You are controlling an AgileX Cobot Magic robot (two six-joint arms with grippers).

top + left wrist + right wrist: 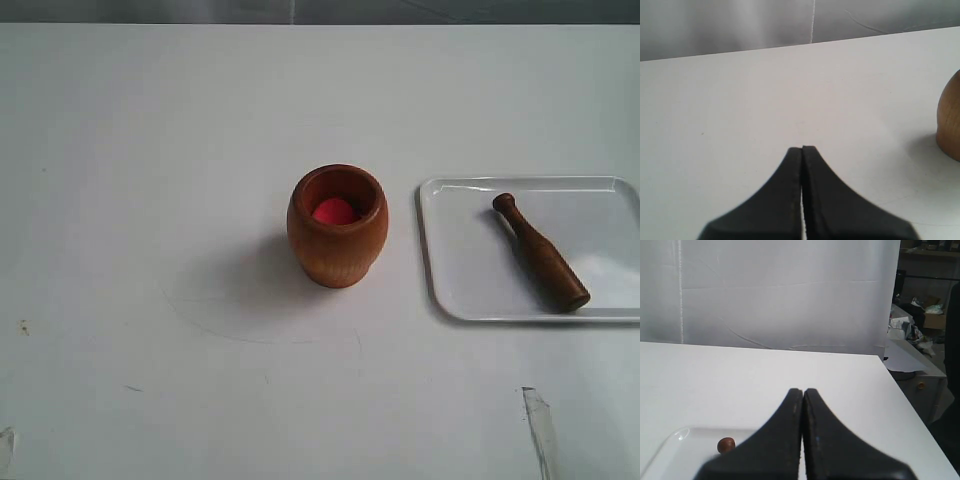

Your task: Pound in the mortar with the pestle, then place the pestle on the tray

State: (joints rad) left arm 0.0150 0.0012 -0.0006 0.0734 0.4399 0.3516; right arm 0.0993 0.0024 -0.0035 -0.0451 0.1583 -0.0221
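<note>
In the exterior view, the reddish-brown barrel-shaped wooden mortar [337, 228] stands upright near the middle of the white desk [150, 200], and a red ball [335, 211] shows inside its round mouth. To the right of it, apart from it, lies the flat white glossy rectangular tray [470, 290]. The slim dark-brown wooden pestle [540, 255] rests in the tray on a slant, with its small knob to the far left and its thick end to the near right. No arm is seen here. In the left wrist view, the left claw [802, 150] is closed on nothing above the bare desk, and the mortar is off to its side. In the right wrist view, the right claw [803, 391] is also pressed together and empty, over the tray. The pestle is in its final place, but I cannot tell whether the pounding is done or not yet begun.
</note>
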